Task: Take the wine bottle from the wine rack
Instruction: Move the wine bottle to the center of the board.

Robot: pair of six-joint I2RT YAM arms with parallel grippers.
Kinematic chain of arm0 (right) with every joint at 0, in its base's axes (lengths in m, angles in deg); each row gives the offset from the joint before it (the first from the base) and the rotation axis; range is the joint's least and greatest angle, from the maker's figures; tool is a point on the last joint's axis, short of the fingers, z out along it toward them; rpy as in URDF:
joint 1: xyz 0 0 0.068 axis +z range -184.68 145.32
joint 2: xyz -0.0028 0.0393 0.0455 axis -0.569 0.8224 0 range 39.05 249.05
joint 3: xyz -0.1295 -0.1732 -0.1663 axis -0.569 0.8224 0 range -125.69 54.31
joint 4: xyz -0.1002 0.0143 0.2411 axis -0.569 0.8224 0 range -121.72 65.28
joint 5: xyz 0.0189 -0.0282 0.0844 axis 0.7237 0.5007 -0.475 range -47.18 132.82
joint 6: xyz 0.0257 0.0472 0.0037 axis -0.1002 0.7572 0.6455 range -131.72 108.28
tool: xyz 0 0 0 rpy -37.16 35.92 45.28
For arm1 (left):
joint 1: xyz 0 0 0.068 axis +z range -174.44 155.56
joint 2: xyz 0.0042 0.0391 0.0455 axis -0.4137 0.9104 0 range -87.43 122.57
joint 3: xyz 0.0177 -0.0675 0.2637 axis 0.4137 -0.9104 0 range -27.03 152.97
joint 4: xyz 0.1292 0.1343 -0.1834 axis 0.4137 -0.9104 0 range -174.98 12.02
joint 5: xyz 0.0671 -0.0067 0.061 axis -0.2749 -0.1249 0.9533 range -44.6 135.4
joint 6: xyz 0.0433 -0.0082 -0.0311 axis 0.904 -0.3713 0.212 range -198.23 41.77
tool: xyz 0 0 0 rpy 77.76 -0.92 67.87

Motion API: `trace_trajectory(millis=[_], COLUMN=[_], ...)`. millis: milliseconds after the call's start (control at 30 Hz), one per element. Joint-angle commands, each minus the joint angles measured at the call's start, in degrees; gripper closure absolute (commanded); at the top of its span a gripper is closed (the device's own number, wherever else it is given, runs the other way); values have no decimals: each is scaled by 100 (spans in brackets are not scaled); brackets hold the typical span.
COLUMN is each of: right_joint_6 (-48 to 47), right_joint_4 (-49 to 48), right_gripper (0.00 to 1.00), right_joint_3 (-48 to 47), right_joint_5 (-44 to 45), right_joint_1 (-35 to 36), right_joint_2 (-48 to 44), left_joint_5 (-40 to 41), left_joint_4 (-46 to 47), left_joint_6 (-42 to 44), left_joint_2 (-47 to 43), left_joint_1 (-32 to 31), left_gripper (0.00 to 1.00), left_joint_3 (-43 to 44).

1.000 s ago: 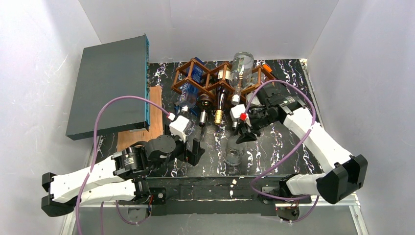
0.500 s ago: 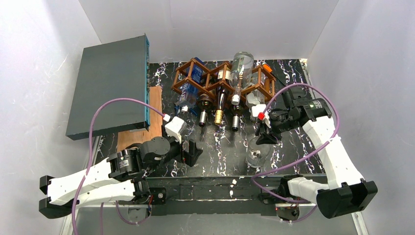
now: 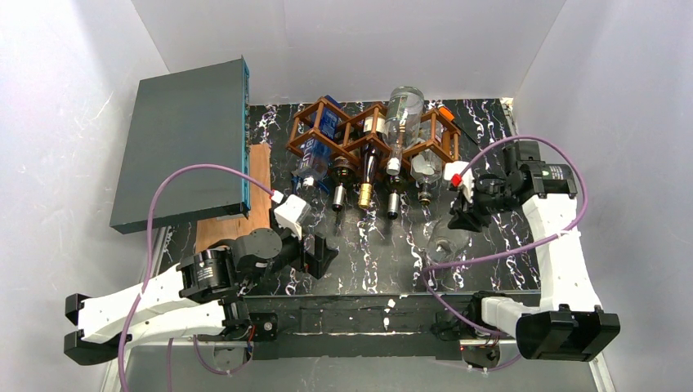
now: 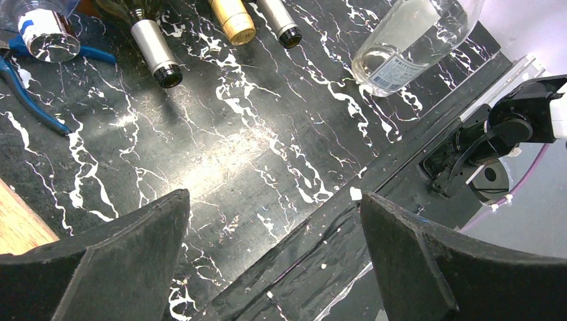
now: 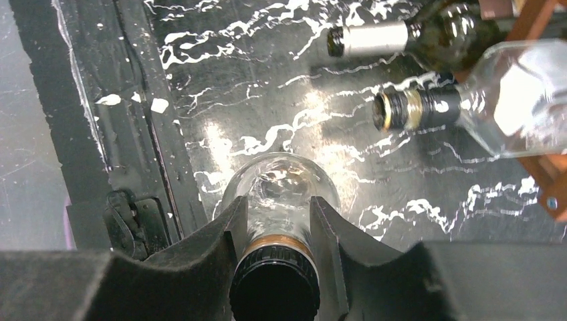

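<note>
The brown wooden wine rack (image 3: 353,122) stands at the back of the black marble table and holds several bottles. In front of its right end my right gripper (image 3: 459,214) is shut on the neck of a clear glass wine bottle (image 3: 445,245), which is out of the rack and hangs neck up over the table. In the right wrist view the fingers (image 5: 234,224) clamp the neck just under the black cap, with the bottle (image 5: 281,179) beyond them. That bottle (image 4: 408,40) also shows at the left wrist view's top right. My left gripper (image 3: 319,253) (image 4: 273,195) is open over the table's front edge.
A dark bottle with a gold cap (image 3: 367,171), a blue-labelled one (image 3: 315,151) and a clear one (image 3: 404,110) on top lie in the rack. A grey flat box (image 3: 184,139) and a wooden board (image 3: 260,192) sit at the left. Blue-handled pliers (image 4: 27,87) lie near the bottle necks.
My right arm has swung to the right, carrying the clear bottle from in front of the rack's middle to in front of its right end. The left arm drew back slightly, then stayed.
</note>
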Motion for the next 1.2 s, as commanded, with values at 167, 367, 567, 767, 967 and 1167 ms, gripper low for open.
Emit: trace_trajectory(millis=[167, 367, 567, 767, 967, 1167], right_joint_6=[-463, -600, -706, -741, 87, 1830], right_joint_4=[157, 166, 166, 157, -604, -2618], right_gripper=[99, 99, 99, 99, 99, 99], right_joint_3=[-743, -927, -1158, -1537, -1832, -1469], right_joint_5=[-481, -567, -625, -810, -919, -1009], right_joint_1=[-1158, -1711, -2193, -2764, -3014, -3003], right_joint_2=[226, 521, 794, 1183, 1648, 1594], left_joint_5=[59, 80, 97, 86, 71, 86], left_joint_4=[50, 66, 75, 111, 128, 187], left_joint_6=[102, 123, 166, 186, 228, 227], left_joint_2=[-143, -234, -229, -220, -161, -146], left_joint_1=[21, 21, 20, 21, 21, 23], left_gripper=[2, 2, 2, 2, 2, 2], left_joint_3=[-69, -110, -117, -141, -116, -134])
